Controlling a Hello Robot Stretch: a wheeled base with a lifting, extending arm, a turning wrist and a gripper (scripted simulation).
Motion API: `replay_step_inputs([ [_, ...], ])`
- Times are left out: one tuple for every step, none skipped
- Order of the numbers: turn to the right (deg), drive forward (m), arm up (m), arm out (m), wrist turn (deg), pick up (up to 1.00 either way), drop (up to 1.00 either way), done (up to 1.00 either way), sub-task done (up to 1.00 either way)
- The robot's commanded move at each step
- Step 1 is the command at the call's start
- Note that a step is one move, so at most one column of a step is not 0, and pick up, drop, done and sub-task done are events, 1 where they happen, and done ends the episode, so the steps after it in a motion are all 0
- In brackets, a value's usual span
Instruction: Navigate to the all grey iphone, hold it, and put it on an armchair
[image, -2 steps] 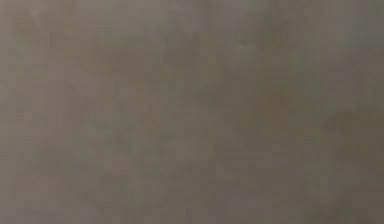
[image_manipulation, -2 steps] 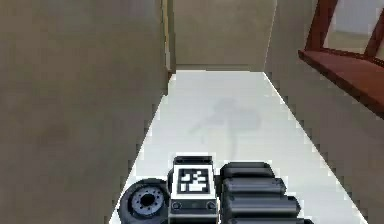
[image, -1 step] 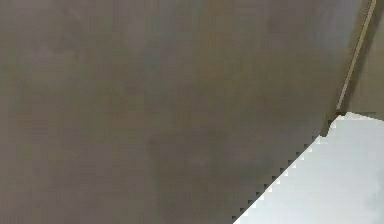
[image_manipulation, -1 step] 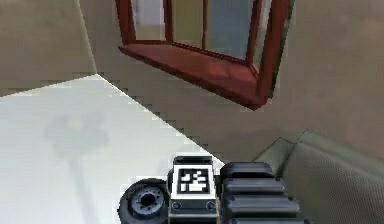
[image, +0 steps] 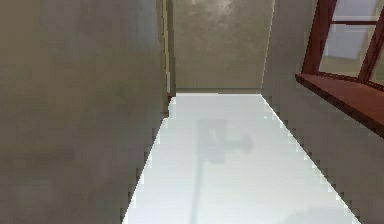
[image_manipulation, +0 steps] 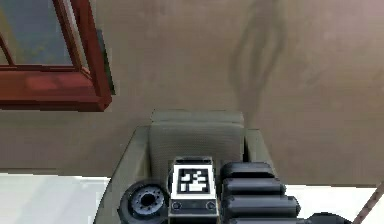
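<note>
Looking ahead, we see a narrow passage. A pale floor (image: 235, 150) runs bare between a grey-brown wall (image: 70, 100) on the forward view's left and a similar one on its right, as far as an end wall (image: 215, 45). A window (image: 350, 45) with a red-brown frame sits high at that view's right edge. To the side, the same kind of red-brown frame shows at the arm side view's upper left, set in a plain brownish wall. Against the foot of that wall stands a grey-green padded shape that we take for the armchair (image_manipulation: 200, 125), with its back to the wall and one rounded side running down toward us. In front of it, at the picture's bottom edge, is the arm (image_manipulation: 258, 195), a dark ribbed block. Beside that block is a white square (image_manipulation: 193, 181) with black marks, and left of the square the gripper (image_manipulation: 147, 203) shows as a dark round body. The chair lies right behind the gripper, so we cannot tell whether it holds anything, nor where the grey phone is.
</note>
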Motion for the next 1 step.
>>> replay_step_inputs([
  [0.0,0.0,0.0,0.24,0.0,0.0,0.0,0.0,0.0],
])
